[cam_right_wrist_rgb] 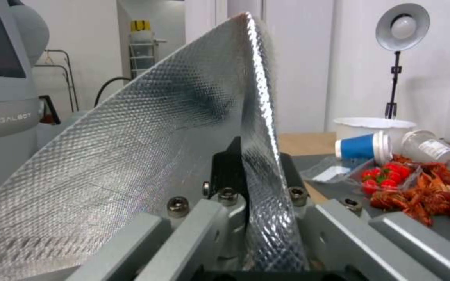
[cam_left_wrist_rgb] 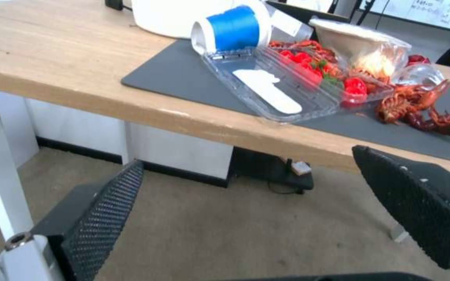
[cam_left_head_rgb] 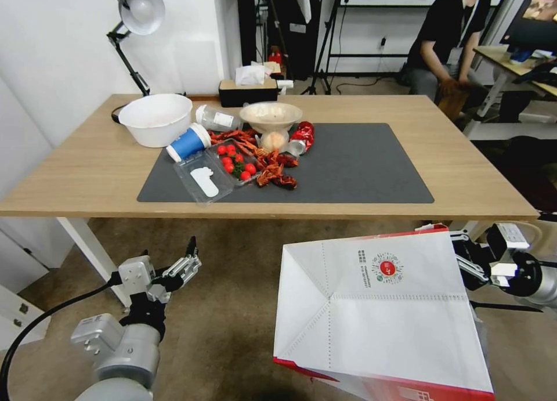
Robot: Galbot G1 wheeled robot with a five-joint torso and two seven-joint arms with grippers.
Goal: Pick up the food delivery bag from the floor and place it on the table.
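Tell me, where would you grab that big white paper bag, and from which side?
By the thin upper rim, from the robot's right side. The food delivery bag is wide and boxy, too broad to span, but its foil-lined wall is a thin sheet. The right hand is pinching that edge, fingers on both faces. The left hand waits open below the table.

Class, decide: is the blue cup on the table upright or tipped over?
Tipped over. The blue cup lies on its side at the mat's edge, its white-lidded end beside the white bowl.
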